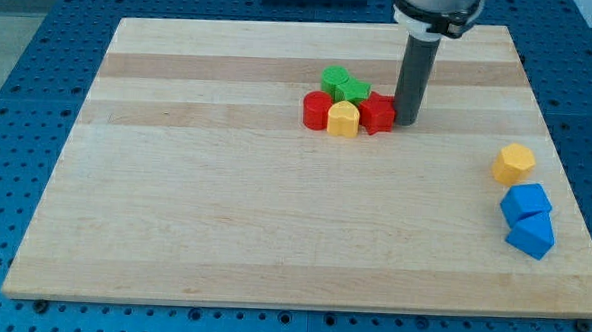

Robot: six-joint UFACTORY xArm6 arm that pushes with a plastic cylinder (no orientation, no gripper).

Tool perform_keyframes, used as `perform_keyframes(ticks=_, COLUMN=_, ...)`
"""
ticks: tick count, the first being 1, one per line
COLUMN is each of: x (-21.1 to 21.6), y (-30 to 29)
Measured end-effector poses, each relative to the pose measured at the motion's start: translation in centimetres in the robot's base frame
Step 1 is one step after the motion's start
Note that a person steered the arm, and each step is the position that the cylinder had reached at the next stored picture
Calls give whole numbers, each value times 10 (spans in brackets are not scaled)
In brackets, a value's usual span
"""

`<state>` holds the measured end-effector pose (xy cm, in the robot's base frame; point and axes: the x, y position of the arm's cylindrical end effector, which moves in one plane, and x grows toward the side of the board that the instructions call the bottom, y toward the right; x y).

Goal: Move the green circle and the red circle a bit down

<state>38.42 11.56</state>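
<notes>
standing at the right edge of the cluster, my tip (406, 122) touches or nearly touches the red star-like block (378, 113) and holds nothing; it is a bare rod with no jaws to open or close. the task's things sit in that same cluster near the board's (223, 233) upper middle: the red circle (317, 110) at the cluster's left end, and the green circle (355, 89) just above the middle, tight against another green block (335, 81) whose shape i cannot make out.

by my reading the approach step is in hand, with neither circle yet pushed down. the next move calls for getting the tip round to the view's top of the green pair, then sliding toward the view's bottom.

in the way: a yellow block (344, 118) sits right below the green circle, between the two reds, so a downward push would likely carry it along. the star block sits between my tip and the circles. well apart at the view's right lie a yellow hexagon (514, 163) and two blue blocks (529, 219), clear of the path.
</notes>
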Motion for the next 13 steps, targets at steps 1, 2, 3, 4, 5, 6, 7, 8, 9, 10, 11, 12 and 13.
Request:
perform_keyframes(ticks=1, x=0, y=3)
perform_keyframes(ticks=2, x=3, y=3)
perform_keyframes(ticks=3, x=36, y=3)
perform_keyframes(ticks=4, x=63, y=-30)
perform_keyframes(ticks=5, x=77, y=-90)
perform_keyframes(ticks=6, x=77, y=-159)
perform_keyframes(ticks=7, x=52, y=-227)
perform_keyframes(ticks=8, x=-2, y=-249)
perform_keyframes(ticks=9, x=-51, y=-228)
perform_keyframes(ticks=10, x=-95, y=-170)
perform_keyframes(ticks=11, x=-115, y=-108)
perform_keyframes(ticks=12, x=-110, y=-76)
perform_keyframes(ticks=13, x=-95, y=-72)
